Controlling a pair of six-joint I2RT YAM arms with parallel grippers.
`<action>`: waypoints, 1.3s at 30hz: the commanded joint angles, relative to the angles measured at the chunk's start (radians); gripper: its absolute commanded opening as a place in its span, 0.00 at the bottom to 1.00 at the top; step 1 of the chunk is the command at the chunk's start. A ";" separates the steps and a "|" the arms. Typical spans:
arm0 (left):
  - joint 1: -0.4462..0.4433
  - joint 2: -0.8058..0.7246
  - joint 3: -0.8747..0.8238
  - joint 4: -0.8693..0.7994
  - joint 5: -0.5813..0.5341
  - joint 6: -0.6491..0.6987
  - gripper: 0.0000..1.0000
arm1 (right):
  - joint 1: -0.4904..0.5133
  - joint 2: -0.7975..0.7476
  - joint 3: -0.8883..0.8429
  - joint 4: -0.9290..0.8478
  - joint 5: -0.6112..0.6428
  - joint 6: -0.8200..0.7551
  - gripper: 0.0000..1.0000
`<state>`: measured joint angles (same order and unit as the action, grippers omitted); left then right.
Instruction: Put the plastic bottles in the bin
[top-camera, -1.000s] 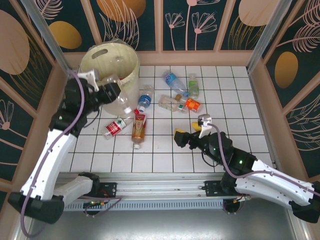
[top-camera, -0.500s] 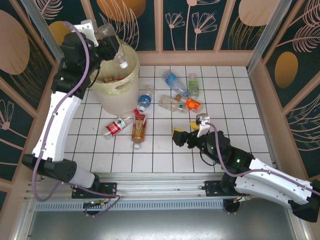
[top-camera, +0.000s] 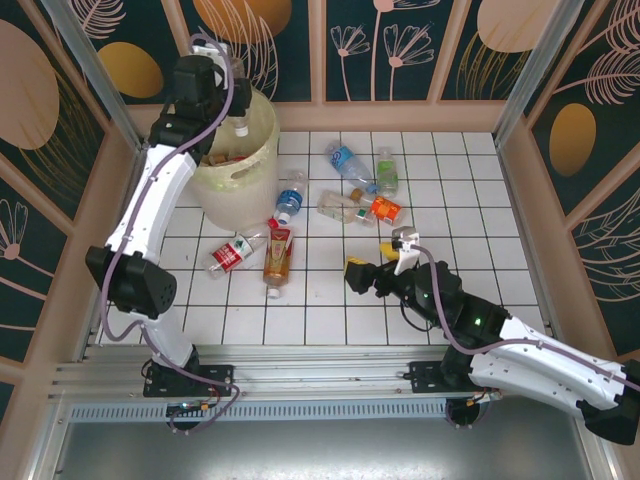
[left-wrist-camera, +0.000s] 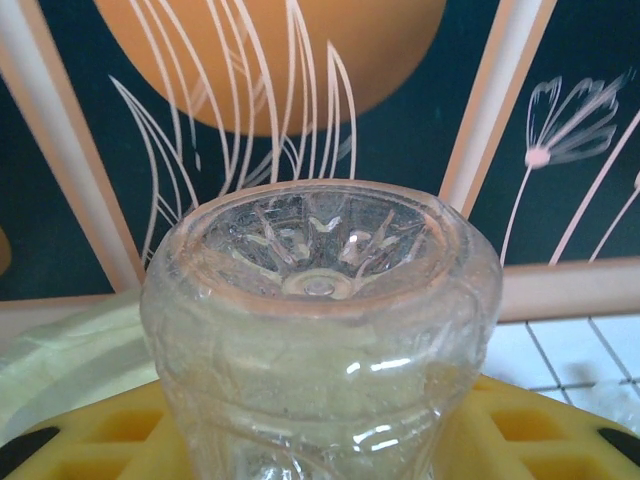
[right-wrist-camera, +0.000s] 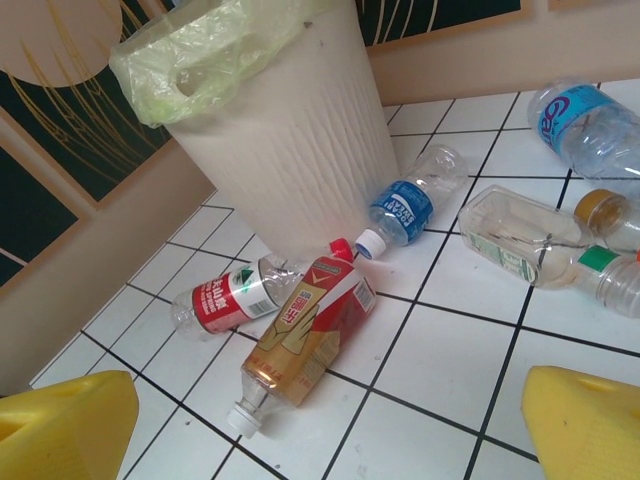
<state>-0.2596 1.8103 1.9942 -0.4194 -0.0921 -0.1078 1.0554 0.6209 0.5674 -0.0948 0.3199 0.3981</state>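
Your left tool (top-camera: 225, 86) is clamped on a clear bottle (left-wrist-camera: 320, 310), held neck down above the bin (top-camera: 240, 190) at the far left of the bench (top-camera: 450, 200). Your right tool (top-camera: 358, 276) stands spread wide and empty, well above the tiles. A red-label bottle (right-wrist-camera: 225, 300), an orange-filled bottle (right-wrist-camera: 300, 335) and a blue-label bottle (right-wrist-camera: 405, 208) lie by the bin's foot.

Clear bottle (left-wrist-camera: 320, 330) cut off at bottom edge; bin (right-wrist-camera: 290, 150) rim cropped at top.
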 joint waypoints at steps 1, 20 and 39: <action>0.008 0.021 0.034 -0.038 0.071 0.094 0.50 | -0.005 -0.016 0.026 -0.013 -0.002 -0.009 0.99; 0.008 0.005 -0.109 -0.083 0.103 0.125 0.60 | -0.019 0.012 0.041 -0.071 0.029 -0.022 0.99; 0.008 -0.209 -0.162 -0.092 0.155 0.010 0.98 | -0.480 0.357 0.192 -0.051 -0.545 -0.273 0.82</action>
<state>-0.2596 1.6699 1.8565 -0.5133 0.0154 -0.0574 0.6014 0.9180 0.6907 -0.1410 -0.1310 0.2138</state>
